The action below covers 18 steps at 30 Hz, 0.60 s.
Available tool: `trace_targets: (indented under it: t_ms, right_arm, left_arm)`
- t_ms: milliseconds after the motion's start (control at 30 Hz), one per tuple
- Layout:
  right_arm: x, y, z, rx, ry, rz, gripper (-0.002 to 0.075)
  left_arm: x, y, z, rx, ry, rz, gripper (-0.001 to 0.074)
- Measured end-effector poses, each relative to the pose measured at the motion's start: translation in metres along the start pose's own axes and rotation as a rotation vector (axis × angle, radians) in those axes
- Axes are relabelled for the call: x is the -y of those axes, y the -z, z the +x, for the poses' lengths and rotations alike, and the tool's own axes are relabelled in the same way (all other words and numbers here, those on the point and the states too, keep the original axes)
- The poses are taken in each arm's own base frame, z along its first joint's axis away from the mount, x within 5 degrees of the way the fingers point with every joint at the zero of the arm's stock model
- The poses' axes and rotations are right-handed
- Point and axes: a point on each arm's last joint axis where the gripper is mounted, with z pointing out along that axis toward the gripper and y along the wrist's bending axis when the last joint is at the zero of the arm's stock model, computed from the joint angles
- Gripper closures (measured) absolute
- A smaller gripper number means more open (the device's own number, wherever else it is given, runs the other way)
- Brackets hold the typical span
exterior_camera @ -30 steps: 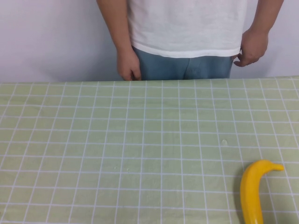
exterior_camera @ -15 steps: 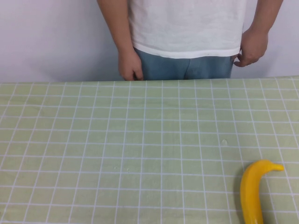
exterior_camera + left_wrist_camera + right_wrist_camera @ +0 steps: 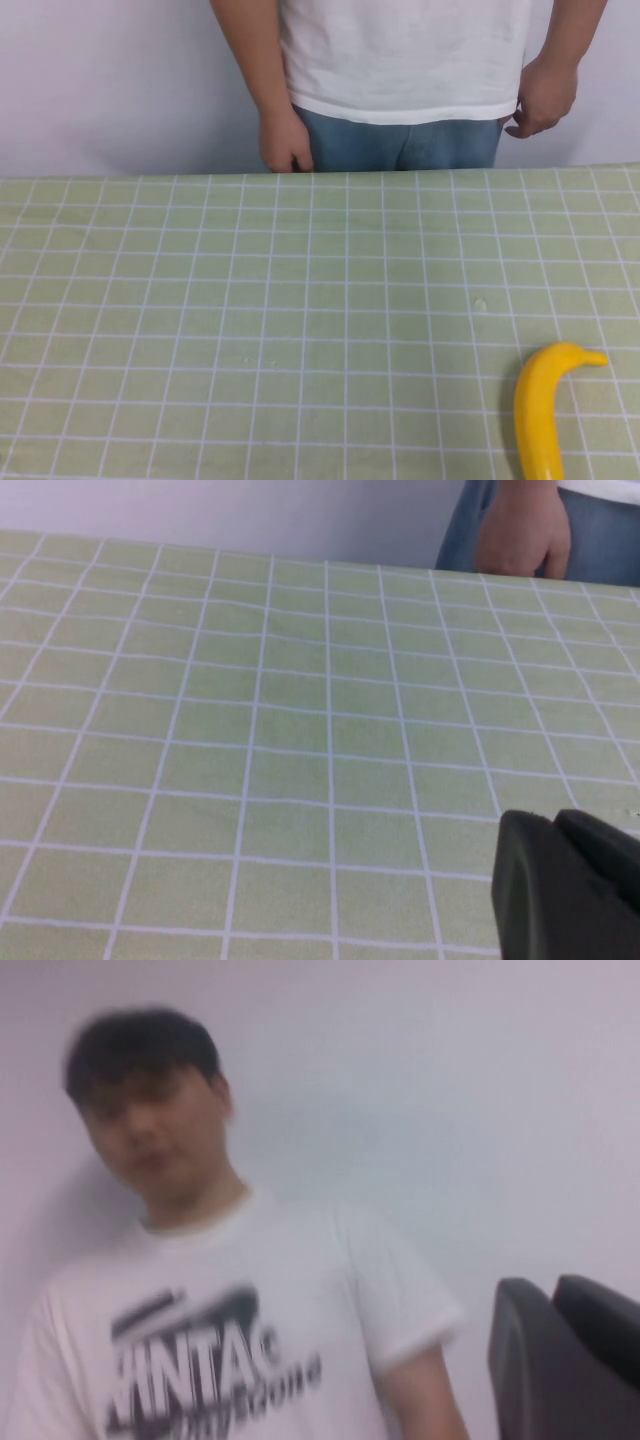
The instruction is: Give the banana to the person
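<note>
The yellow banana lies on the table near the front right, its tip pointing right; its lower end is cut off by the picture's edge. The person stands behind the far edge in a white t-shirt and blue jeans, both hands hanging down. The person's hand shows in the left wrist view. Neither gripper shows in the high view. My left gripper hangs low over bare table, shut and empty. My right gripper is raised and faces the person's chest and face, shut and empty.
The table carries a light green cloth with a white grid from the front edge to the person. A plain white wall stands behind the person.
The person has shifted slightly to the right, hands still down. The banana has not moved.
</note>
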Motion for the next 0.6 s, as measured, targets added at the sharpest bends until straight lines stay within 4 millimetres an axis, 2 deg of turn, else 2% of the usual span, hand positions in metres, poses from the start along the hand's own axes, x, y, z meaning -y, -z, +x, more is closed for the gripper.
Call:
trace_targets:
  t_ms: [67,133,233,300,367,467,600]
  right_arm:
    - [0.000,-0.016,-0.010,-0.143,-0.057,0.071,0.0734]
    - [0.003,-0.032,-0.007,-0.329,-0.087,0.163,0.0734]
    - [0.011,-0.050,0.011,-0.637,-0.041,0.278,0.0734]
    - [0.018,-0.055,0.028,-0.823,0.040,0.312,0.0733]
    - [0.021,-0.058,0.044,-0.965,0.072,0.310,0.0733]
    - [0.017,-0.061,0.064,-1.124,0.003,0.269,0.0733]
    - [0.001,-0.065,0.095,-1.367,-0.045,0.069,0.0733]
  left_arm:
    - [0.000,0.000,0.000,0.000,0.000,0.000,0.0738]
    - [0.000,0.000,0.000,0.000,0.000,0.000,0.0738]
    - [0.000,0.000,0.000,0.000,0.000,0.000,0.0738]
    - [0.000,0.000,0.000,0.000,0.000,0.000,0.0738]
    - [0.000,0.000,0.000,0.000,0.000,0.000,0.0738]
    - [0.000,0.000,0.000,0.000,-0.002,-0.001,0.0738]
    - [0.000,0.000,0.000,0.000,-0.002,-0.001,0.0738]
